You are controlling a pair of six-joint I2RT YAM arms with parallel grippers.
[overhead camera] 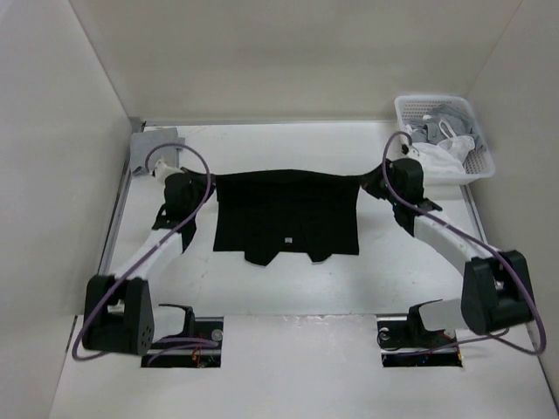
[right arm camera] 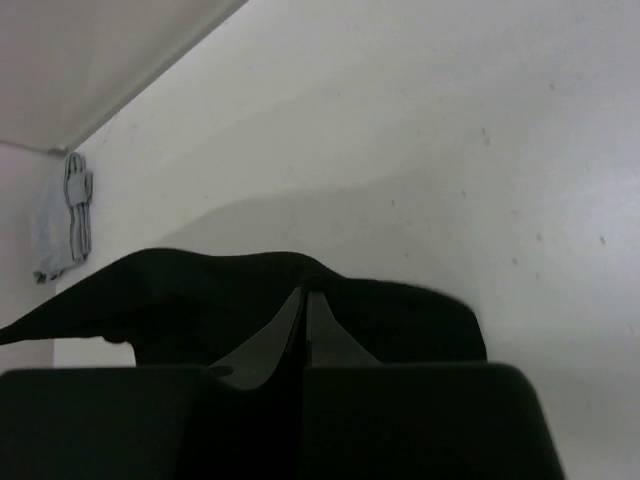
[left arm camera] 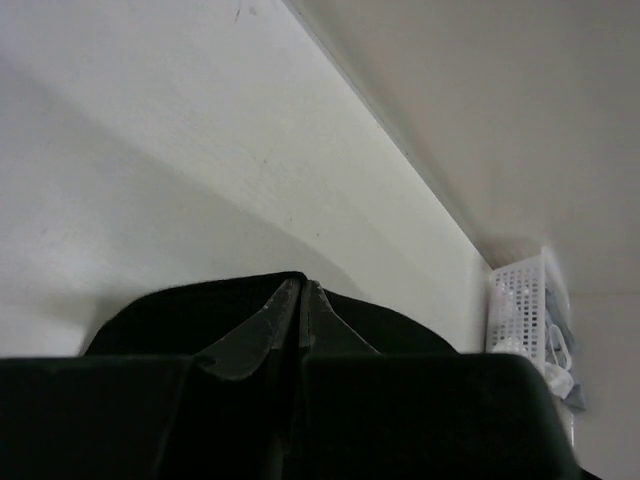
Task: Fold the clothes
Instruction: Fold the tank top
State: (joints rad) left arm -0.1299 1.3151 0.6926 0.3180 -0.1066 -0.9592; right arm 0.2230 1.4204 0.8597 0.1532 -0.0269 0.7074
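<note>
Top external view shows the clothes (overhead camera: 288, 218), a black short-sleeved garment, held up over the middle of the white desk (overhead camera: 262, 292). The left hand (overhead camera: 208, 182) pinches its upper-left corner and the right hand (overhead camera: 371, 181) its upper-right corner. Both wrist views show fingers pressed together on black fabric.

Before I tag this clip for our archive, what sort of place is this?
Probably a robot lab cell: bare white walls box in a table, the left arm and right arm are bolted at its near edge, and a black shirt is held up over it.
</note>
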